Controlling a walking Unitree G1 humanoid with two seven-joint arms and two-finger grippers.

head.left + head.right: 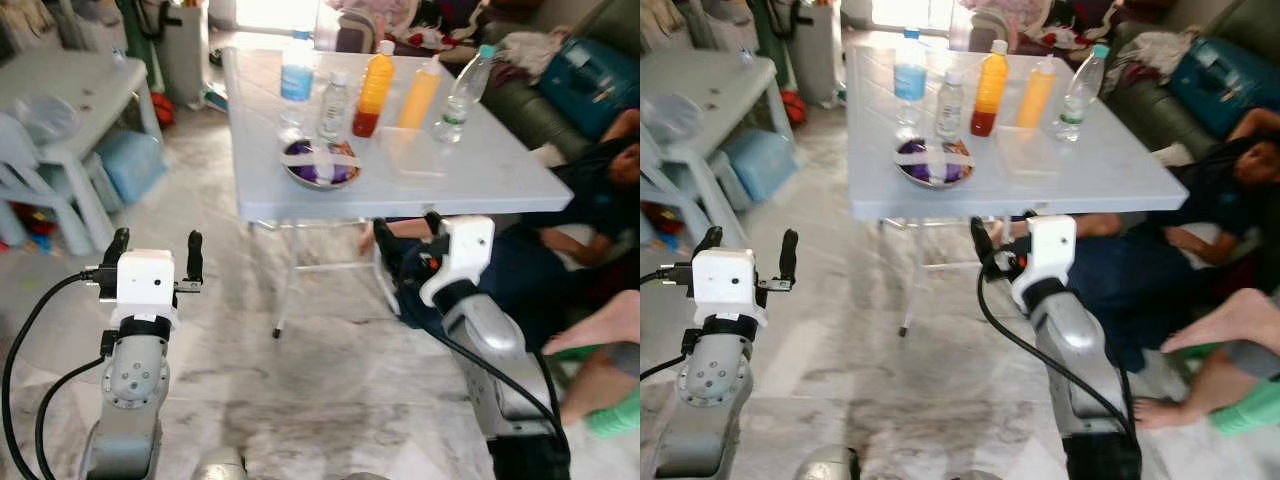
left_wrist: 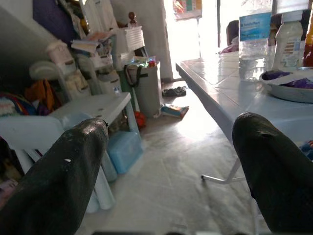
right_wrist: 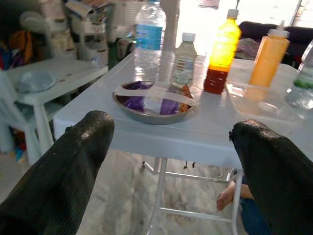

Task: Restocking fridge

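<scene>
Bottles (image 1: 376, 82) stand in a row near the table's (image 1: 480, 170) middle, so I'd step closer, keeping both empty, wide-open grippers, left (image 1: 153, 251) and right (image 1: 406, 240), level with the tabletop.

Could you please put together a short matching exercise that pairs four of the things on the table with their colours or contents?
Things:
1. Tallest water bottle
2. Bottle with white cap two places to its right
3. Squeeze bottle
4. Metal bowl

Descriptions:
a. Orange throughout, with a nozzle top
b. Holds purple contents under white strips
c. Clear with a blue label
d. Orange above, dark red at the bottom

Pairs: 1-c, 2-d, 3-a, 4-b
</scene>
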